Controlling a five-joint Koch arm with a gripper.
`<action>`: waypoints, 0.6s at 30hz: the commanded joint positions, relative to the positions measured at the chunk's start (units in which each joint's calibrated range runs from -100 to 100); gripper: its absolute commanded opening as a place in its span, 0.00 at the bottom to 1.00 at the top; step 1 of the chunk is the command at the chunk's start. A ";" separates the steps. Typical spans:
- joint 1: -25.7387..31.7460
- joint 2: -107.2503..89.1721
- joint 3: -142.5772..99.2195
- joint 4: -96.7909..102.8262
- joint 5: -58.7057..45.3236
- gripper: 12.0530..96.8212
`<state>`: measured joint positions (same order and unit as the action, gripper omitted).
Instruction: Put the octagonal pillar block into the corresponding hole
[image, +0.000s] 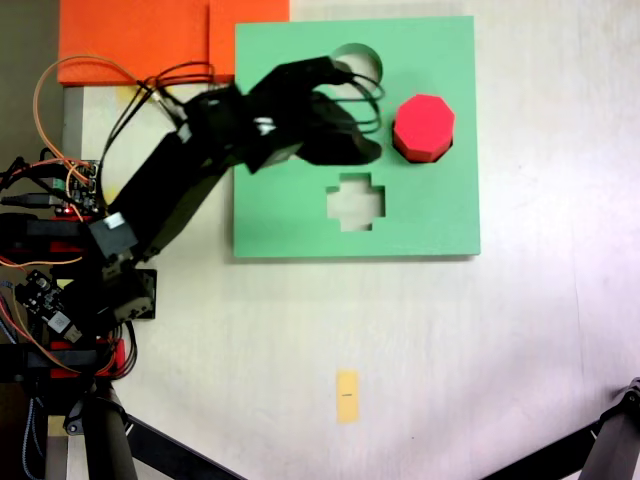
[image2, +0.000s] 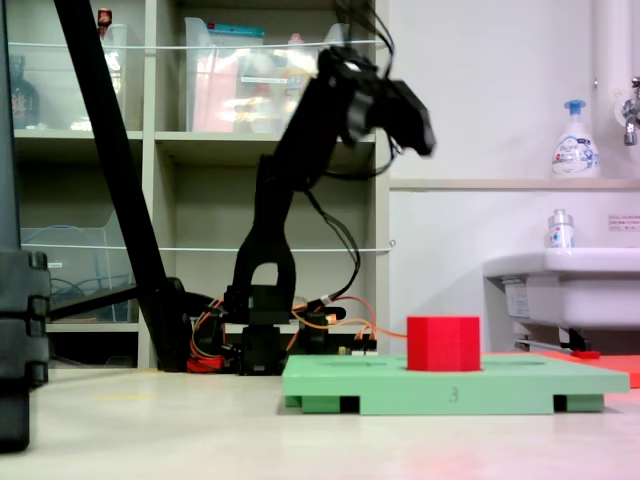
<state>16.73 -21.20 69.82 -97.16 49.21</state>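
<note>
The pale desk (image: 520, 350) carries a square green board (image: 440, 215) with three cutouts in sight: a round one (image: 372, 62) at the far edge in the top-down fixed view, a cross (image: 355, 200) nearer the middle, and the hole (image: 449, 146) at the right, of which just a dark sliver shows beside the block. The black arm (image: 180, 185) reaches in from the left of that view over the board; in the low fixed view it stands raised, well above the board (image2: 400, 385). The hand (image: 362, 148) hangs just left of the block in the top-down view and, in the low view (image2: 422, 135), high over it and apart from it; its jaws lie one behind the other and blur together, so I cannot tell whether it is open or closed, though it grips nothing. The red block (image: 423, 124) sits in the hole, upright, its eight-sided top showing; in the low view the block (image2: 443, 343) stands proud of the board's top, and how deep it goes cannot be seen. A small yellow tag (image: 347, 395) lies on the near desk. Judging by this, the placing looks done, and the step in hand is the withdrawal. The next move calls only for the arm to clear away without brushing the block.
</note>
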 joint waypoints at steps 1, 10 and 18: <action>-1.47 -11.62 1.67 -2.84 -10.35 0.51; -11.14 -29.22 -8.60 -2.84 -22.42 0.52; -16.41 -34.38 -27.55 0.43 -25.69 0.52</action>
<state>1.15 -51.16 41.70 -99.51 24.35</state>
